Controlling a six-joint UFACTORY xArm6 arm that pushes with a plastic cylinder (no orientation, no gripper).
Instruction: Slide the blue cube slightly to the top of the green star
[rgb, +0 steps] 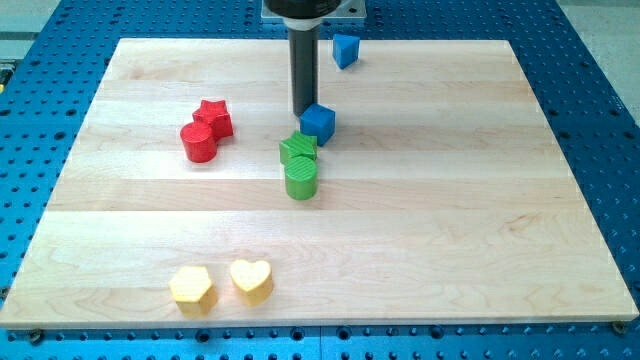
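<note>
Tip (303, 113) of my rod: no pincer fitted, nothing grasped; touching blue cube (318, 123) at its nine o'clock. Cube sits at green star's (297, 149) one o'clock, apparently delivered.

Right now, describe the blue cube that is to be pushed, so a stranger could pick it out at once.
Start from the wooden board and find the dark rod hanging near its top middle. The blue cube sits right beside my tip, on the view's right, just above the green star. The other blue block lies alone at the board's top edge.
</note>
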